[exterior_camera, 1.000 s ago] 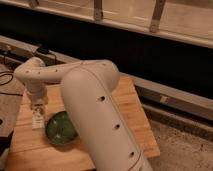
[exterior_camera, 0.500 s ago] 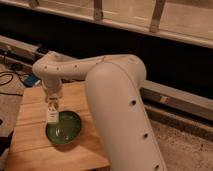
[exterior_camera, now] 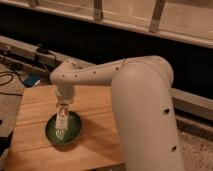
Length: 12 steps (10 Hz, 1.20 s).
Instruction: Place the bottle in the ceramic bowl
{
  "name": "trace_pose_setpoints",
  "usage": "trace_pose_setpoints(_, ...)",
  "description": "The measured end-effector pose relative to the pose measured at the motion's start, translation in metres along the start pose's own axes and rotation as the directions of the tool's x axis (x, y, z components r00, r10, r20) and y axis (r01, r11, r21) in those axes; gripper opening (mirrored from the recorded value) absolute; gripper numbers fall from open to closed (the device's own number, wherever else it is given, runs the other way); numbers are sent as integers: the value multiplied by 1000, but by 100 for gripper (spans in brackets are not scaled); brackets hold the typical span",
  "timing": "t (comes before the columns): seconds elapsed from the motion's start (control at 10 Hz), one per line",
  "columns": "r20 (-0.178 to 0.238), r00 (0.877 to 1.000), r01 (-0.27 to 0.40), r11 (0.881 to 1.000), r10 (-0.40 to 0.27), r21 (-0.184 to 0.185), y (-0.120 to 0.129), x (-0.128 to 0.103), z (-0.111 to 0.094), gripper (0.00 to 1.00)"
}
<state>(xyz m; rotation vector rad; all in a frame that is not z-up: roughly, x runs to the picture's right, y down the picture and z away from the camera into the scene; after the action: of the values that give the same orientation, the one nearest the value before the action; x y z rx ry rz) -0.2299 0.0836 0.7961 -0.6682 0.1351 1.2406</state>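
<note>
- Camera view looks down on a wooden table (exterior_camera: 95,112), with the robot's white arm (exterior_camera: 135,95) reaching across it from the right.
- Gripper (exterior_camera: 63,111): pointed downward directly above the ceramic bowl (exterior_camera: 64,128), near the table's left edge.
- Bottle (exterior_camera: 62,121): upright, held at its upper part by the gripper, with its lower end inside the bowl's rim. Whether it touches the bowl's floor cannot be told.
- Gripper fingers are closed against the bottle.
- Bowl: dark green, resting flat on the table, toward the front-left corner.
- Cables (exterior_camera: 12,77) lie on the floor beyond the table's left edge.
</note>
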Motion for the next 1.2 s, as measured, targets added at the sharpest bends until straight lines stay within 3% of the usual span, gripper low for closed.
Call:
trace_pose_setpoints(0.3,-15,999,32,999,-32,-28,21,11,9,1)
trace_pose_setpoints(0.5,-16,999,30,999,-30,-26,19,12,9,15)
trace_pose_setpoints(1.1,-18,999,31,999,-32,-28,21,12,10,76)
trace_pose_setpoints(1.2,-18,999,32,999,-32,-28,21,12,10,80)
